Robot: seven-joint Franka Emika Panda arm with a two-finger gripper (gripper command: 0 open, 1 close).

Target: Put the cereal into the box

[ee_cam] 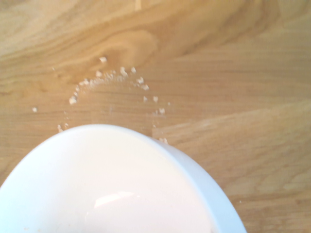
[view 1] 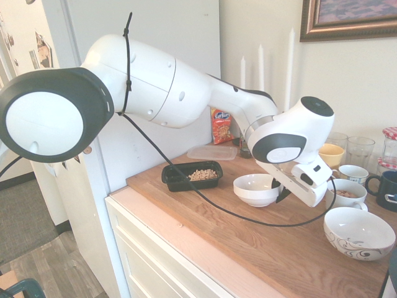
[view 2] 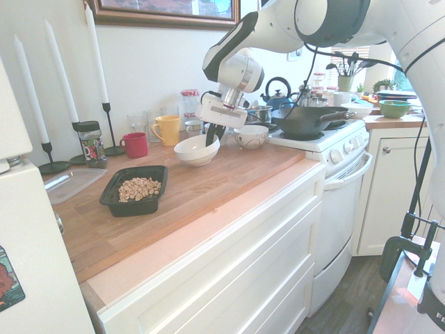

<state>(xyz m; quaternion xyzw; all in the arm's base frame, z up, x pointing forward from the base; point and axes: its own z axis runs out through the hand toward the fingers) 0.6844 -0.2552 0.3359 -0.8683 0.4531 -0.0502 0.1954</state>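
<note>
Wooden counter (view 2: 229, 184) — cereal (view 2: 138, 188) lies in the black box (view 2: 111, 197) near its wall end; gripper (view 2: 213, 136), fingers pinching the white bowl (view 2: 195, 152) rim, mid-counter.

Gripper (view 2: 212, 133): jaws dark, dipping at the rim of the plain white ceramic bowl (view 2: 197, 149); tips hidden in the first exterior view by the bowl and the white hand.
Bowl, wrist view: cut off by the bottom edge; inside washed out.
Pale crumbs on the wooden counter (ee_cam: 112, 80): too small to identify.
Patterned white bowl (view 1: 358, 233): partly cut by the right edge.
Dark blue mug (view 1: 386, 189): cut by the right edge.
</note>
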